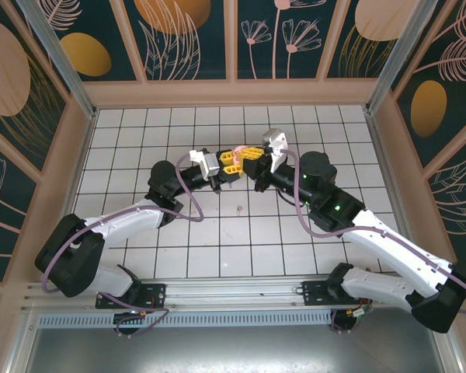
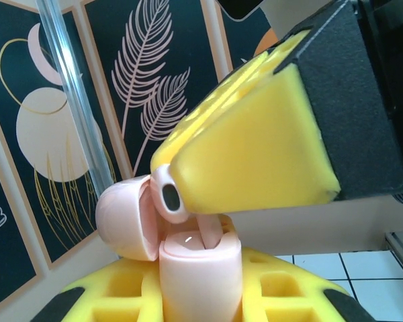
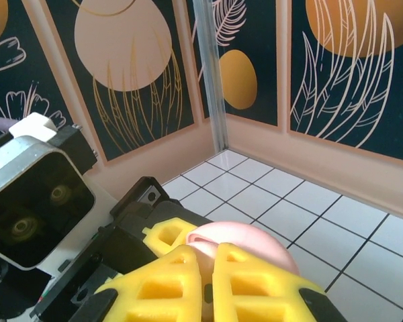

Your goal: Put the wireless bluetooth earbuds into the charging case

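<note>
Pink earbud sits pinched in the closed right claw, stem dipping into the open pink case, which the left claw clamps above the counter.

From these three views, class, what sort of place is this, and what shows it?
Probably a robot test cell: white tiled floor, leaf-print wall panels, metal frame posts, and left arm and right arm bolted to a rail.

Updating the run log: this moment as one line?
phase: inserting | left gripper: shut on pink case, lid open | right gripper: shut on pink earbud, stem at case
</note>
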You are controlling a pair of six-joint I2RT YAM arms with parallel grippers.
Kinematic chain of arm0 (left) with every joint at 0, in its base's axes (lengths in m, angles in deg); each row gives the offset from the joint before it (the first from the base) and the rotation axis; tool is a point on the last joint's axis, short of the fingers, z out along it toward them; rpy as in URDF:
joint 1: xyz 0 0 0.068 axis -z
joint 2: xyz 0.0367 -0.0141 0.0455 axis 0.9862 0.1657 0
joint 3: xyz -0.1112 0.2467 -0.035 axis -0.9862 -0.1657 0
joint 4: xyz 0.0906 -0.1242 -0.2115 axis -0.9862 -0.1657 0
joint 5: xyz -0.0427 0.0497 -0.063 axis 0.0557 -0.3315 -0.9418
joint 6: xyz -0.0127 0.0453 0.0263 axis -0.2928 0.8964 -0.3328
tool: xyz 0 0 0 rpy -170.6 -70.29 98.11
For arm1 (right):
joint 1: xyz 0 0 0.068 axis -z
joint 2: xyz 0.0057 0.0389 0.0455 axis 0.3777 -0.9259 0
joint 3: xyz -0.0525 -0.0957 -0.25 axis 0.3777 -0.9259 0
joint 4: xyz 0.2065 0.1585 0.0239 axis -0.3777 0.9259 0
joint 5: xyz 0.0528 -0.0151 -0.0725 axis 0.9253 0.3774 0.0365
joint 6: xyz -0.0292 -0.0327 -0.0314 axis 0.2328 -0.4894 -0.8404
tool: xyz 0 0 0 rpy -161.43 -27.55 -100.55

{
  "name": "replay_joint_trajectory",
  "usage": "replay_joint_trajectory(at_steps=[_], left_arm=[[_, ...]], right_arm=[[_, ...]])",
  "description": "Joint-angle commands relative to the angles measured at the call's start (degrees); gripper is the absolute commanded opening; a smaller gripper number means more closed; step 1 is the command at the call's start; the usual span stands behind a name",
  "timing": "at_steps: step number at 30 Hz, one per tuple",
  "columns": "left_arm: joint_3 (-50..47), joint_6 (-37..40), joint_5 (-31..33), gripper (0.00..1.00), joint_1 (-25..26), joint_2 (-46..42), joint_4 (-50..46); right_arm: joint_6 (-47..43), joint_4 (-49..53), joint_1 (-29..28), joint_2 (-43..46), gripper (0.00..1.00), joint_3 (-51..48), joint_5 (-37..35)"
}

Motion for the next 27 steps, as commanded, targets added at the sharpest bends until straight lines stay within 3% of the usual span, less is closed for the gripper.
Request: replay_joint_trajectory(at_steps=[1,12,22,27], left_arm=[[2.63,-0.56,1.89,0.0,0.26,-1.87,1.49],[1.06,-1.31,7.09,0.0,0.3,-0.76,3.23],[-4.91,0.65,19.77,0.0,0.26,0.79,12.63],[-7.85,3.61,24.74,0.0,0.01,-0.18,14.64]], right_arm=[[-2.1,3.32,-0.71,-0.84,0.13,-0.89,-0.83],[3.28,4.92,-0.36,-0.49,0.57,6.32,-6.33],[13.89,12.44,1.18,3.58,0.66,14.26,-6.31],[20.59,19.5,1.65,3.43,0.66,13.23,-12.33]])
